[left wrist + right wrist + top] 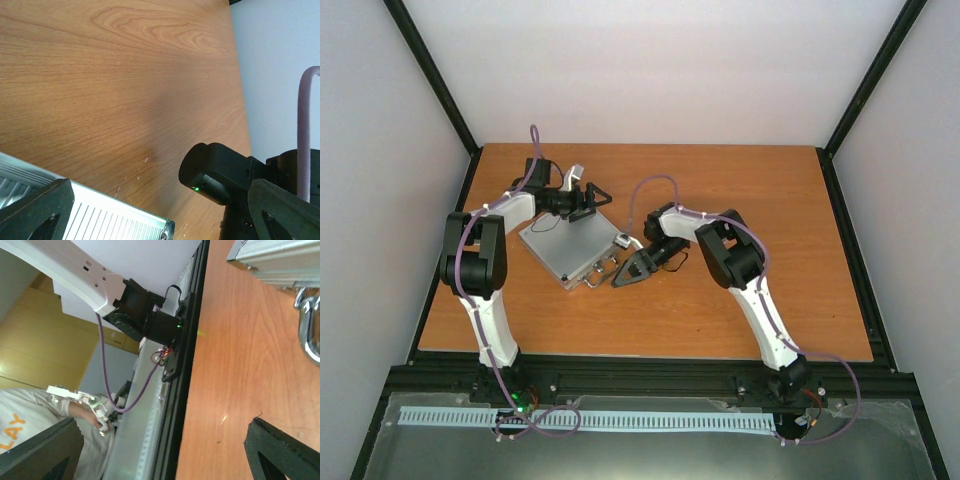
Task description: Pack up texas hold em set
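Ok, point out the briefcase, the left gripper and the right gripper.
briefcase (572, 250): top external view, middle of its silver lid.
left gripper (596, 199): top external view, between its fingertips.
right gripper (620, 277): top external view, between its fingertips.

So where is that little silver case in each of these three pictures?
Top external: the silver case lies flat, left of centre on the table, between the two arms.
Left wrist: only its ribbed corner shows, bottom left.
Right wrist: only its edge shows, top right.
Shared landmark: the orange wood-grain table under it in all three.

Wooden table (820, 250); black frame rail (670, 380); person in white shirt (20, 415) beyond it.
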### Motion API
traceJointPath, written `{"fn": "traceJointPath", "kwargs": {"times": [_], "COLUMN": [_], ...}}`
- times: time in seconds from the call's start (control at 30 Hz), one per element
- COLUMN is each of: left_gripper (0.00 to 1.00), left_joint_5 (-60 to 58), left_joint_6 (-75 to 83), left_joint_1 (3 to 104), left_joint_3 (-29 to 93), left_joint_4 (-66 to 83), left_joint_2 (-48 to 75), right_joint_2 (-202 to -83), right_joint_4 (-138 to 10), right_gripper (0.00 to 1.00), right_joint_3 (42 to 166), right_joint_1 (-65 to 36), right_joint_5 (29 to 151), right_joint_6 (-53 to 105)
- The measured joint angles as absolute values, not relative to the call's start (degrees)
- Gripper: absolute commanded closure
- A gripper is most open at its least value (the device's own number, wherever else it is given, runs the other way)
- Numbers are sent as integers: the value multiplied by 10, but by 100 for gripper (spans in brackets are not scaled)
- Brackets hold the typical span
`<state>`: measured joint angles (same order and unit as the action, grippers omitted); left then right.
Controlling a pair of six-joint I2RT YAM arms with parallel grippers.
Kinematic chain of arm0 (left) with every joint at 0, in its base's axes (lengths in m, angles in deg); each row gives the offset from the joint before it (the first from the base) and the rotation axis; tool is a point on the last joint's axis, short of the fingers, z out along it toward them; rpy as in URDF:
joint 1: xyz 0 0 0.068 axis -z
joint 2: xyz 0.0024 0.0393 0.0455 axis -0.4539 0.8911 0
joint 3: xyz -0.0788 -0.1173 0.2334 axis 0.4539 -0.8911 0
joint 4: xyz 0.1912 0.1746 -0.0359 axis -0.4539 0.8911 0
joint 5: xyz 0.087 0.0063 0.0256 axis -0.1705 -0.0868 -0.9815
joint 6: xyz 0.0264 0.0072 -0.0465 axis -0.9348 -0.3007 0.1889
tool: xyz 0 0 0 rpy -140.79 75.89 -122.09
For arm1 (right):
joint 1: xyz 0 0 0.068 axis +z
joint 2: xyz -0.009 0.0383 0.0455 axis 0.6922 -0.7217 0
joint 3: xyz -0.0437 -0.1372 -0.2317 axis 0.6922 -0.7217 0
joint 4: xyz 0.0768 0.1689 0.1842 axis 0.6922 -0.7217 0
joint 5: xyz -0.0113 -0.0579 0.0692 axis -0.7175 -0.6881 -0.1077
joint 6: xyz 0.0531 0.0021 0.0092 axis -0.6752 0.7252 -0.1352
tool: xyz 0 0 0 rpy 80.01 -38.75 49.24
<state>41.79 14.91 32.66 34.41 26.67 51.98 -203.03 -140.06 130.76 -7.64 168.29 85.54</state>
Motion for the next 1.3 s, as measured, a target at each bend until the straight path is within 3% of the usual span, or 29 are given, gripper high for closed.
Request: {"fn": "traceJointPath", "kwargs": {"times": [0.13,0.3,0.37,0.43,0.47,0.57,0.6,0.67,0.7,0.8,0.9,1.3], "left_gripper": [0,0,0,0,0,0,0,0,0,0,0,0], "left_joint_5": [418,417,417,416,416,412,411,408,406,401,401,401], "left_joint_6": [149,149,150,150,150,150,150,150,150,150,150,155], "left_joint_1": [327,327,327,327,327,328,328,328,328,328,328,328], "left_joint_3": [345,348,350,351,351,353,353,355,357,358,357,348], "left_joint_4": [268,272,275,276,277,280,281,284,287,289,289,275], "left_joint_2": [520,521,521,521,521,521,521,521,521,520,520,517], "right_joint_2": [-2001,-1937,-1898,-1848,-1812,-1756,-1753,-1759,-1765,-1781,-1780,-1750], "right_joint_4": [-1462,-1480,-1483,-1417,-1360,-1293,-1274,-1236,-1219,-1160,-1095,-822], "right_gripper": [15,34,23,7,7,32,47,93,97,97,97,97], "right_joint_3": [1272,1259,1260,1234,1207,1188,1194,1198,1196,1174,1137,1050], "right_joint_1": [-89,-89,-89,-87,-86,-68,-61,-49,-43,-25,-8,29], "right_joint_5": [1695,1699,1696,1659,1585,1389,1332,1233,1187,1074,1035,1063], "right_joint_6": [904,904,882,783,715,595,561,500,472,396,346,238]}}
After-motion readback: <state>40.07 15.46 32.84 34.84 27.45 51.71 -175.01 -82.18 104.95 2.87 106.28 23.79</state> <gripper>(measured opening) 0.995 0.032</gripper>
